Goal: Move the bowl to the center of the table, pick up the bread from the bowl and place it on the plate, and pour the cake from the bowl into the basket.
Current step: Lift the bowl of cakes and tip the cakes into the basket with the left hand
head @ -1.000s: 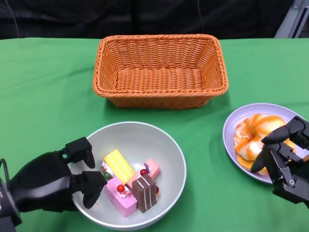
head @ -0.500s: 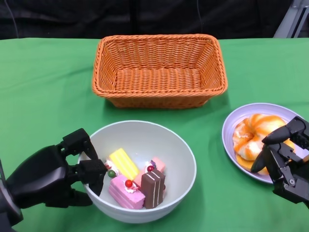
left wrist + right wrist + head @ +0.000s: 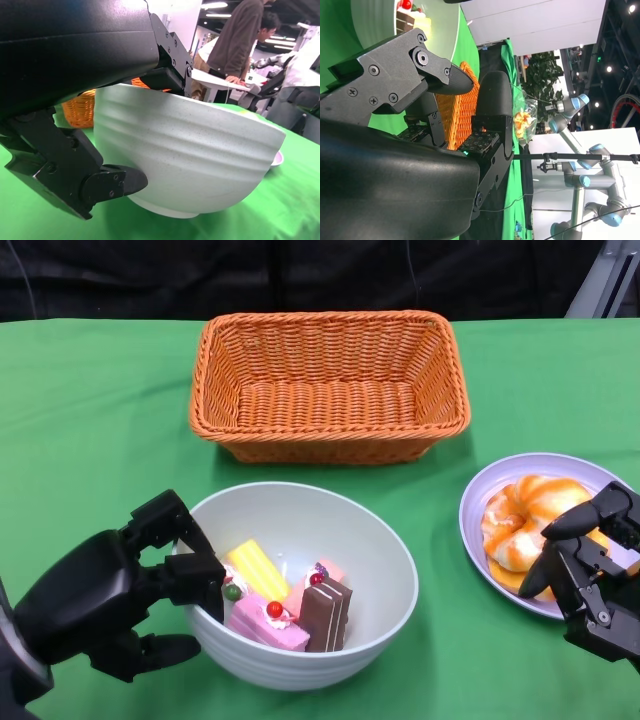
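The left hand (image 3: 120,595) gripped the near-left rim of the grey bowl (image 3: 365,545), fingers hooked over the lip and thumb under the outer wall. In the left wrist view the bowl's (image 3: 190,155) foot seemed to sit clear of the green desk (image 3: 90,440), though the angle was low and I would not swear to it. Inside lay the cake pieces (image 3: 285,600): a yellow slab, a pink one, a chocolate one, with small red cherries on top.

The bread (image 3: 525,520), a glazed ring with orange streaks, already lay on the lilac plate (image 3: 478,502) at the right, so that step looked finished. The right hand (image 3: 590,570) hung over the plate's near edge with its fingers loosely apart and nothing in them.

So the pouring step was the one in hand. The wicker basket (image 3: 330,335) stood just beyond the bowl, with nothing in it that I could see. The next move, I judged, called for carrying the bowl up over the basket's near wall and tipping it away, keeping the grip firm so the rim would not slip as the weight shifted.

I could make out no brand, label or writing on any of it.
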{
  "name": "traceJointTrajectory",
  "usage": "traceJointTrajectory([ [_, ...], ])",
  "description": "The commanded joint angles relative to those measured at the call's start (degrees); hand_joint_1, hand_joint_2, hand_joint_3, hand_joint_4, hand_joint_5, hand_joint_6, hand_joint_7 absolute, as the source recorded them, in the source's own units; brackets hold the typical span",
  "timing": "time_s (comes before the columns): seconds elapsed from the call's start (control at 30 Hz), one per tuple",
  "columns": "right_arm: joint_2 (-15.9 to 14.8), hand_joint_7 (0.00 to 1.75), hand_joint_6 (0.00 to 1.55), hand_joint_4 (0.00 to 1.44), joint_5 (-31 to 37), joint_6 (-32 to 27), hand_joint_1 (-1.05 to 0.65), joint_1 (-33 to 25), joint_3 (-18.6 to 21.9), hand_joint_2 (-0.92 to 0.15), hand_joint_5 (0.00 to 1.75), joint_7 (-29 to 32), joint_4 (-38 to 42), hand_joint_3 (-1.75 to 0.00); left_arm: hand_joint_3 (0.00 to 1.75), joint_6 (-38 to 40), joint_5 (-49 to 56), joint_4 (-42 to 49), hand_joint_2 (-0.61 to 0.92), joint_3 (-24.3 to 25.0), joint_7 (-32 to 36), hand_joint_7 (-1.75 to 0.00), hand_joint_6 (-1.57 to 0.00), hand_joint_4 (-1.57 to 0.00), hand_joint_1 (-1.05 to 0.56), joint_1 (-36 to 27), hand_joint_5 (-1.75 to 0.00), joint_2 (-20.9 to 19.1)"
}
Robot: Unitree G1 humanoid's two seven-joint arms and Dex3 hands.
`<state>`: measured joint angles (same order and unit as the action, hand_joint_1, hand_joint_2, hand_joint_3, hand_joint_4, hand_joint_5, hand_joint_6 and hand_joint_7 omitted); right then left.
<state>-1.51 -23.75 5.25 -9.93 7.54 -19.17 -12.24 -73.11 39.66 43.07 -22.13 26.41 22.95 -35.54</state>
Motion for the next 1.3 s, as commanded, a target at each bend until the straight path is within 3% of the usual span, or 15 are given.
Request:
traceJointTrajectory([
  [0.03, -0.6, 1.26, 0.63, 0.72, 0.4, 1.2, -0.1, 0.0, 0.5, -0.6, 1.59, -0.2, 0.3, -0.96, 1.31, -1.2, -3.4, -2.2, 0.43, 3.0, -1.7, -1.49, -0.83, -0.93, -0.09, -1.2, -1.75, 0.5],
  [0.4, -0.6, 1.28, 0.61, 0.71, 0.6, 2.1, -0.1, 0.3, 0.5, -0.58, 1.61, -0.8, 1.5, -0.99, 1.41, -2.0, -5.6, -5.1, 0.34, 9.3, -4.6, -1.43, -0.87, -0.95, -0.1, -1.9, -1.75, 4.8],
  [0.63, -0.4, 1.29, 0.61, 0.7, 1.0, 2.3, -0.1, 0.3, 0.2, -0.58, 1.61, -0.6, 1.6, -0.99, 1.51, -0.3, -6.6, -7.1, 0.3, 12.8, -5.3, -1.48, -0.88, -0.97, -0.11, -1.9, -1.75, 8.1],
  [1.3, -0.1, 1.3, 0.61, 0.74, 2.2, 4.7, -0.12, 0.8, -0.7, -0.56, 1.61, -1.0, 3.7, -1.0, 1.7, 7.0, -11.4, -8.3, 0.18, 15.5, -8.5, -1.53, -0.9, -1.01, -0.08, 2.5, -1.75, 16.5],
])
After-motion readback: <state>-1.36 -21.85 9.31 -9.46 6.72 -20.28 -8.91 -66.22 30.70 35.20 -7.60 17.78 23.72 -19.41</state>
